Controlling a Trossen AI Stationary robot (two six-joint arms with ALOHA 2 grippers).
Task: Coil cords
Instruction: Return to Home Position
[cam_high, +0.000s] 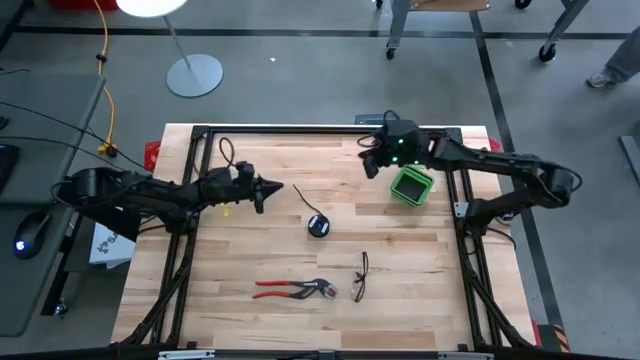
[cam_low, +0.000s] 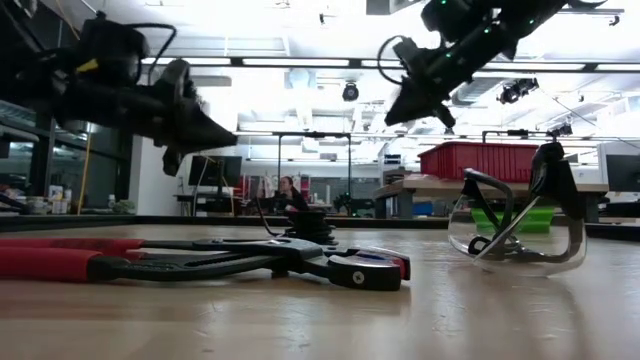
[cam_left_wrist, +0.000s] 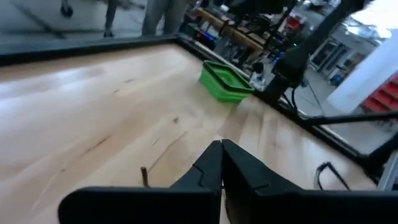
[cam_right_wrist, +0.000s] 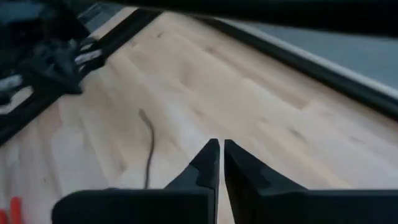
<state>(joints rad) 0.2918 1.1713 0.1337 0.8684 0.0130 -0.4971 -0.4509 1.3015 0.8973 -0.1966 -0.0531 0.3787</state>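
From above, the reel (cam_high: 318, 225) lay flat near the table's (cam_high: 240, 262) middle, with one short tail of the cord (cam_high: 304, 198) trailing away from it toward the far edge. The left gripper (cam_high: 274, 187) hung to the reel's left, jaws pressed together on nothing. The right gripper (cam_high: 371, 166) hovered beside the green basket (cam_high: 411, 186), well apart from the reel. The count came to one reel, one cord, one pair of pliers (cam_high: 295, 290), one pair of safety glasses (cam_high: 360, 277) and one basket.

From table height, the reel (cam_low: 309, 224) showed as a low dark stack behind the pliers, and both grippers hung clear above the wood.

In the left wrist view, that arm's fingers (cam_left_wrist: 242, 168) met at the tips, empty, and a short dark bit of cord lay on the wood just beyond them.

In the right wrist view, only a thin slit stood between the fingers (cam_right_wrist: 245, 171), and one limp, gently curved strand lay on the boards ahead.

The cord looked light, thin and floppy, likely to slip from a loose pinch. It was best pinched near its free end. The reel looked rigid and light, best gripped across its rim.
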